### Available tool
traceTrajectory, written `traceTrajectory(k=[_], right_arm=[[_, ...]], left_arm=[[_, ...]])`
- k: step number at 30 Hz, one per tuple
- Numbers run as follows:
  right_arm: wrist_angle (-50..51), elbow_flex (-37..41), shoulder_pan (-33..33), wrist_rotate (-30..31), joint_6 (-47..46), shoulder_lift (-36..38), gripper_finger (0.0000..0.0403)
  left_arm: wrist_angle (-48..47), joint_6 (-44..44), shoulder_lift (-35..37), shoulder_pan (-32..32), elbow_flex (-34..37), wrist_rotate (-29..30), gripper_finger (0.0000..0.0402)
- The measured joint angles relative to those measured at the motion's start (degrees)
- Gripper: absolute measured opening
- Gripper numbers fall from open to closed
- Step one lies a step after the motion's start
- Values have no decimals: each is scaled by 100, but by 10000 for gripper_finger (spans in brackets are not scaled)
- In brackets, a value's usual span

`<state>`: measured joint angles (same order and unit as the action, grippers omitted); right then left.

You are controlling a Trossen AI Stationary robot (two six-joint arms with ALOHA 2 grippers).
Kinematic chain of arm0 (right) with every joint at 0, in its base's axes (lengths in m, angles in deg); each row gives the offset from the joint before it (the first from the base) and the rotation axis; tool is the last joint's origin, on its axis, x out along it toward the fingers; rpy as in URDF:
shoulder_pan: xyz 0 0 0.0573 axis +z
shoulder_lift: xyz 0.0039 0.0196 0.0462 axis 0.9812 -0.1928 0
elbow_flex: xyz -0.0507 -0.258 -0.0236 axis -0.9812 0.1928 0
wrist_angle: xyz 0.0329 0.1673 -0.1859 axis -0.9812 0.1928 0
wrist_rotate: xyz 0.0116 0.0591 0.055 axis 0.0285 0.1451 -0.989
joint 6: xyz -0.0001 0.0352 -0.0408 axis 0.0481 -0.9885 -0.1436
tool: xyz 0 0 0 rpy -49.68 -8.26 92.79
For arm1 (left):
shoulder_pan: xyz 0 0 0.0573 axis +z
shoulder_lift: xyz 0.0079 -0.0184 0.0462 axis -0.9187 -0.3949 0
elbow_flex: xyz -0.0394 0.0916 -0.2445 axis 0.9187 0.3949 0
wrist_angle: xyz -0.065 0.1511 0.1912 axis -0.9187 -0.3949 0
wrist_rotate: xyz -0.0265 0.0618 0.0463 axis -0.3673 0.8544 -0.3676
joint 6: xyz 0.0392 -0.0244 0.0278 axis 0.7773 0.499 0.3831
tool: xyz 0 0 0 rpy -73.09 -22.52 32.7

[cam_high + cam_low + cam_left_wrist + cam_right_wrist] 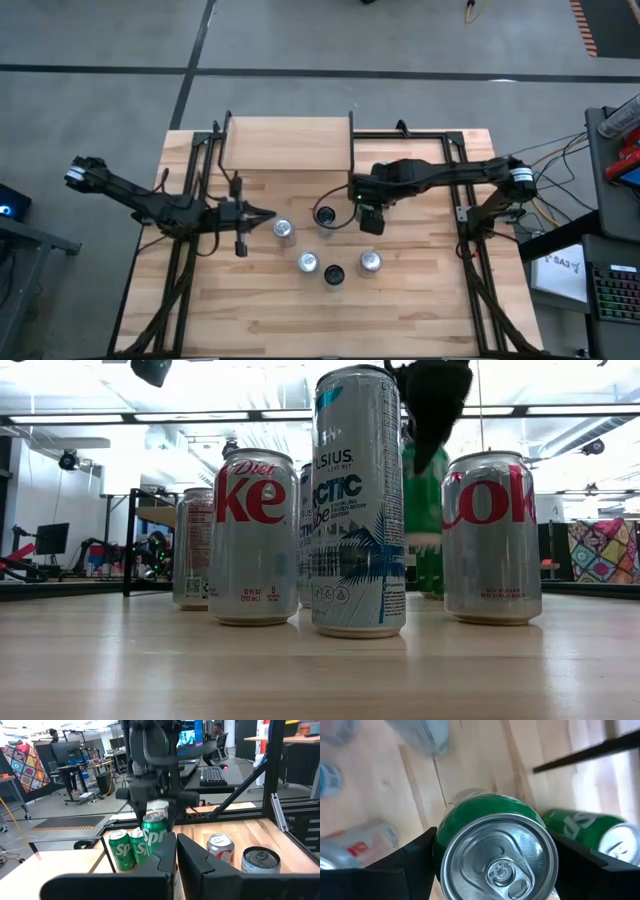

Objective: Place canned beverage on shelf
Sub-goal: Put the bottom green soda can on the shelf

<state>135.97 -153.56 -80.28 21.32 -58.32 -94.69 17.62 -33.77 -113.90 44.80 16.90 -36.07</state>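
Right wrist view showed the right end effector (495, 865) with its fingers flanking a green can (495, 845) that we judged gripped. The shelf (288, 143) at the bench's (250, 310) far edge was bare, so placement remained. We saw the left end effector (262, 214) clenched, idle beside the cluster; neighbouring cans stood below the lifted can, while the shelf top lay open.

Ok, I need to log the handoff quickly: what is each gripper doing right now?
Left gripper: shut, holding nothing, beside the cans.
Right gripper: fingers on both sides of a green Sprite can; the can is held up.
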Motion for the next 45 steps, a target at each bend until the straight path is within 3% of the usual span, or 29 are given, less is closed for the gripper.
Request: traceTrajectory(k=[20, 29, 35, 45], right_arm=[[1914, -3077, -1, 148, 22, -1364, 293], [2148, -3830, -46, 153, 124, -1781, 293], [2285, -4279, -111, 582, 163, -1910, 293], [1771, -4570, -505, 759, 608, -1932, 293]], left_arm=[[-351, 546, 825, 0, 0, 0, 0], [-387, 592, 895, 2, 36, 2, 0], [-383, 586, 902, 1, 44, 1, 0], [-380, 585, 851, 1, 50, 1, 0]])
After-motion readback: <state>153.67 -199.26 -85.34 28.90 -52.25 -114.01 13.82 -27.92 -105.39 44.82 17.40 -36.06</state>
